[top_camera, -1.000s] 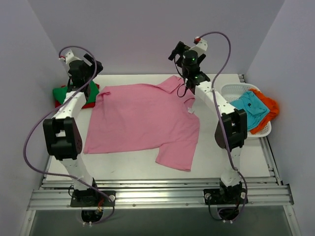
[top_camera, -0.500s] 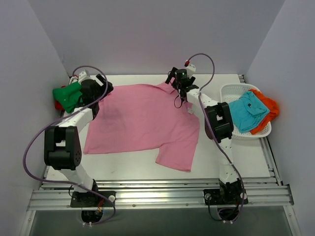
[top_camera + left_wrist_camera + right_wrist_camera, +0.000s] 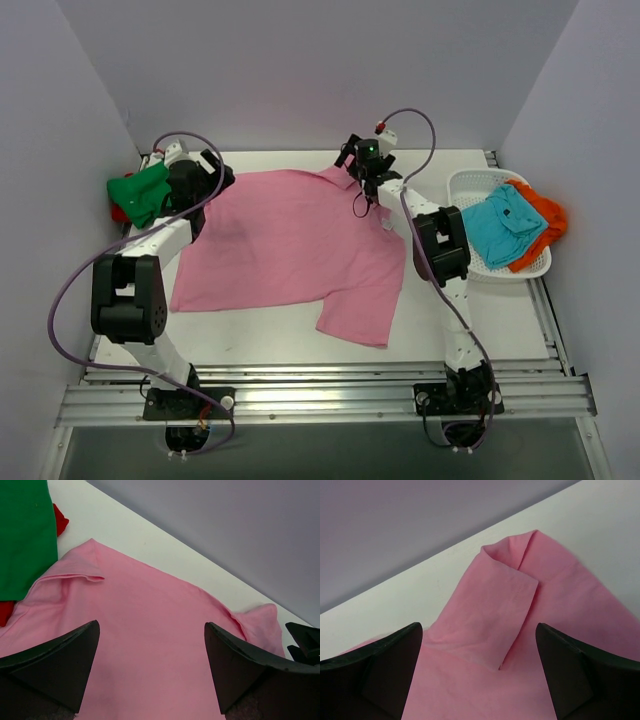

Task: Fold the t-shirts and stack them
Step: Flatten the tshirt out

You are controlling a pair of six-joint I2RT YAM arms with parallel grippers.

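The large pink collared t-shirt (image 3: 290, 245) lies spread flat on the white table. My left gripper (image 3: 208, 180) is open, low over the shirt's far left corner; the left wrist view shows pink cloth (image 3: 150, 650) between the jaws. My right gripper (image 3: 362, 172) is open over the folded far right corner of the shirt (image 3: 490, 605). The green t-shirt (image 3: 138, 192) lies on the red one (image 3: 120, 212) at the far left. The teal t-shirt (image 3: 505, 222) and the orange one (image 3: 545, 218) lie in the basket.
A white mesh basket (image 3: 465, 185) stands at the table's right edge. The grey back wall (image 3: 320, 70) rises just behind both grippers. Metal rails (image 3: 320, 395) run along the near edge.
Both arms have reached down and forward from a raised pose to the shirt's far corners. Over the last half second they have hardly moved.
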